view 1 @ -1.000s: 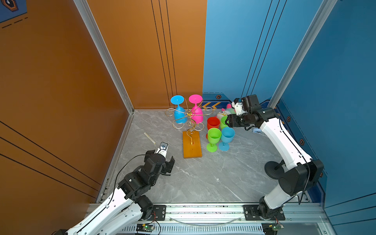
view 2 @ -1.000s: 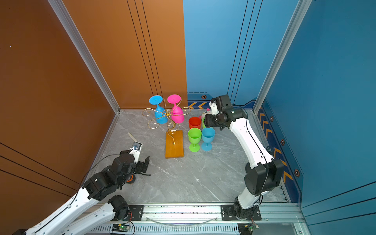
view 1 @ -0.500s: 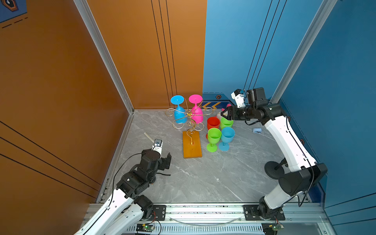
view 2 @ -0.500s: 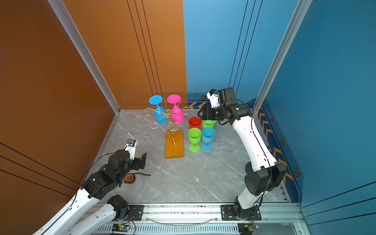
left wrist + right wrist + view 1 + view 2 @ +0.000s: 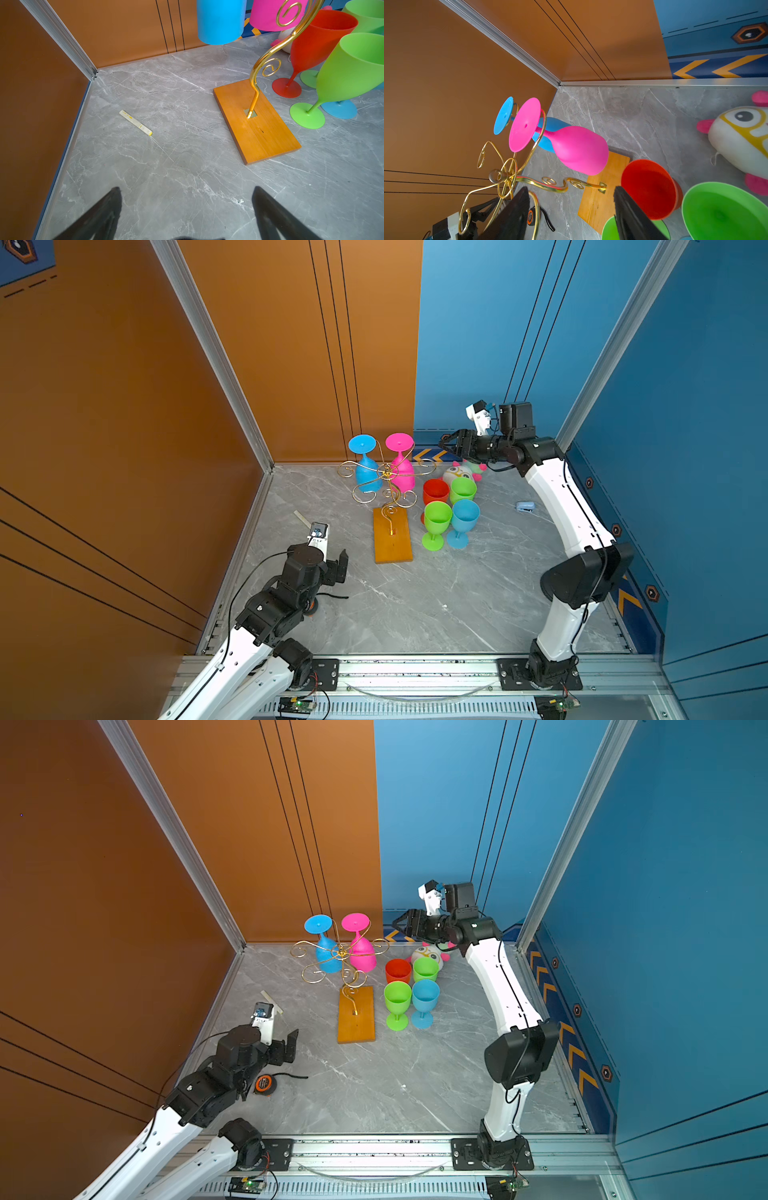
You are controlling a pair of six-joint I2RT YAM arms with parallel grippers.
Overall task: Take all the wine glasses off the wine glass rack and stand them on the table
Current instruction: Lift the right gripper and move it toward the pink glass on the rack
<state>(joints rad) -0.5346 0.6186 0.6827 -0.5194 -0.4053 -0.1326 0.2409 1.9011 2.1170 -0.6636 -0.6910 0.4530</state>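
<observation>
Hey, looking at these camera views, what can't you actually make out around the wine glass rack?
- Left wrist view: the hanging blue glass and pink glass are cut off by the frame edge; stems and feet unseen.
- Both top views: the red glass has its foot mostly hidden behind the front green glass.
- Top view: small blue object, too small to identify.

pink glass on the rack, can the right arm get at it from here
Probably yes: the open right gripper faces the pink glass with nothing between them, though the rack has gold arms curling close around its stem.
</observation>
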